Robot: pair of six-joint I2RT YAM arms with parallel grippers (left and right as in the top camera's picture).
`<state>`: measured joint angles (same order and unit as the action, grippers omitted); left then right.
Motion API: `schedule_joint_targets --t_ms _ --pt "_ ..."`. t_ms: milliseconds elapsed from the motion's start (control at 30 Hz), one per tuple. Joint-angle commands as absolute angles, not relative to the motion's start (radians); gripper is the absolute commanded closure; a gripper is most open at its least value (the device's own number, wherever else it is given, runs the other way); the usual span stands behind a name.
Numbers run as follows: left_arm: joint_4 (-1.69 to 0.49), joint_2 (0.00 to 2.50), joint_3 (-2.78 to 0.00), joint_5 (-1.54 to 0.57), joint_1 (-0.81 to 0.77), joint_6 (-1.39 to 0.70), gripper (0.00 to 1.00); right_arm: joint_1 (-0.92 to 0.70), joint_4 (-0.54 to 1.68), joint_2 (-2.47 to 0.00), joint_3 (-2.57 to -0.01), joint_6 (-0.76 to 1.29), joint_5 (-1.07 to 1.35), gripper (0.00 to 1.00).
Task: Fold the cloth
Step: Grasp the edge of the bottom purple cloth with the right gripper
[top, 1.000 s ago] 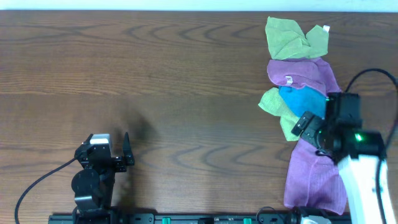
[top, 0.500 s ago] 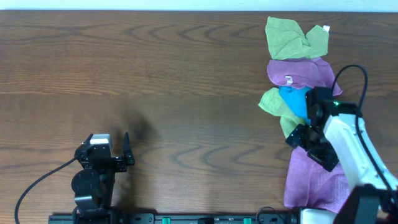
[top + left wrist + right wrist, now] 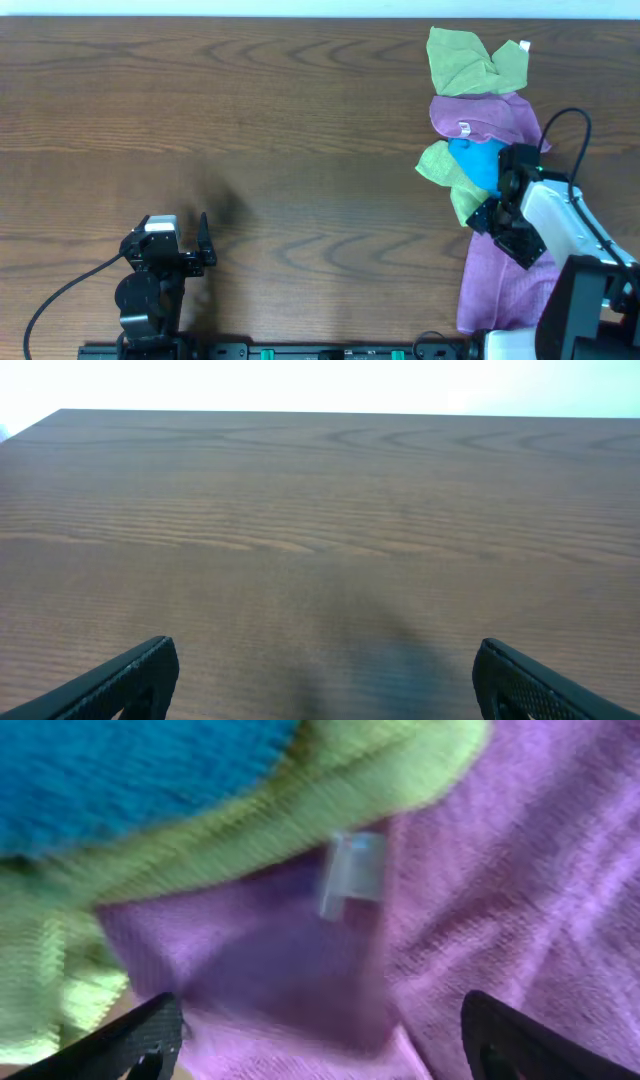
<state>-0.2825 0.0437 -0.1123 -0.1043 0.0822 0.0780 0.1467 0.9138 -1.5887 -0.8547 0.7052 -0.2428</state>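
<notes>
Overhead: the cloth, mauve and rumpled, lies at the near right edge of the wooden counter. Just beyond it sits a pile: a green cloth touching its far corner, a blue cloth on that, then a purple cloth with a small white tag and another green cloth. The right gripper hangs over the cloth's far end beside the green cloth. The left gripper sits well left of the cloth, jaws spread.

Left wrist: bare counter between widely spread jaws.

Right wrist: blurred, the cloth fills the view under green and blue folds; the jaws stand spread, pinching nothing.
</notes>
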Motion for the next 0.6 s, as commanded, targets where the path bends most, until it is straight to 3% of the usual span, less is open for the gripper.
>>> schedule_joint_targets --t_ms 0,33,100,200,400,567 --pt "-0.294 0.039 -0.089 -0.097 0.078 0.071 0.05 0.157 0.86 -1.59 -0.811 0.656 -0.234 0.15" --pt "-0.294 0.039 -0.089 -0.097 0.078 0.071 0.05 0.158 0.84 -1.59 -0.802 0.649 -0.232 0.27" --pt "-0.294 0.039 -0.089 -0.097 0.078 0.071 0.05 0.158 0.817 -1.59 -0.796 0.649 -0.228 0.64" --pt "-0.294 0.039 -0.089 -0.097 0.078 0.071 0.05 0.158 0.807 -1.59 -0.796 0.649 -0.228 0.99" --pt "-0.294 0.039 -0.089 -0.097 0.078 0.071 0.05 0.157 0.825 -1.576 -0.845 0.648 -0.185 0.99" --pt "-0.294 0.039 -0.089 -0.097 0.078 0.071 0.05 0.155 0.99 -1.525 -1.044 0.605 -0.188 0.99"
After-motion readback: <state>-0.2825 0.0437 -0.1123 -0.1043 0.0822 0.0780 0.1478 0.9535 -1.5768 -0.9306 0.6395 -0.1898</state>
